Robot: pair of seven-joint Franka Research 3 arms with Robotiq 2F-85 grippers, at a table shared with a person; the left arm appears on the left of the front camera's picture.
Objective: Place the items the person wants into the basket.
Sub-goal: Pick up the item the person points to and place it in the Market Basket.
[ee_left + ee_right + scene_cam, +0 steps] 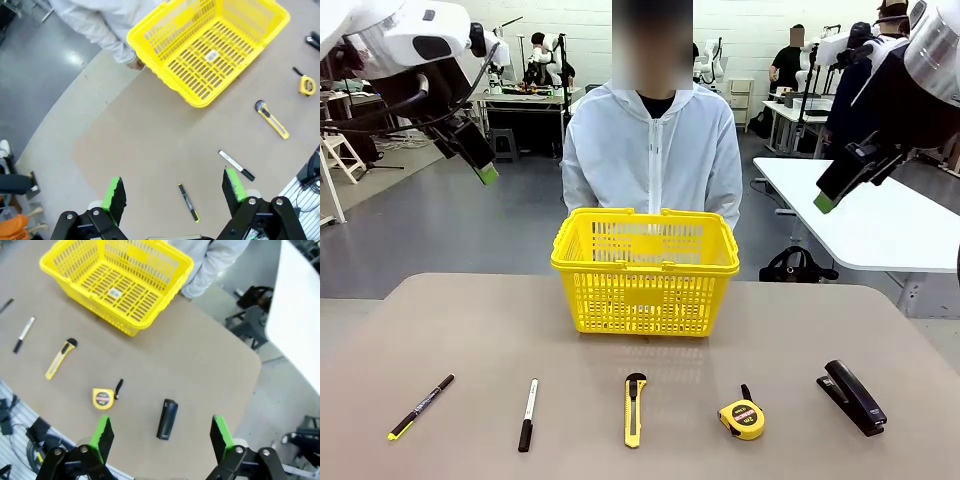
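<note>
Nothing placed yet: your yellow basket (645, 295) stands empty; black pen (421, 407) and marker (528, 413) lie on the table (470, 320). Left gripper (172, 184) and right gripper (161, 425) hover, fingers wide, holding nothing.

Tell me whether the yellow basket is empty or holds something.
Empty. The wrist views look down onto the basket floor: bare slats and a small label, nothing else.

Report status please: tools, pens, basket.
Left tool open, raised. Right tool open, raised. Black pen and marker lie on table, untouched; basket empty. Nothing blocks them.
</note>
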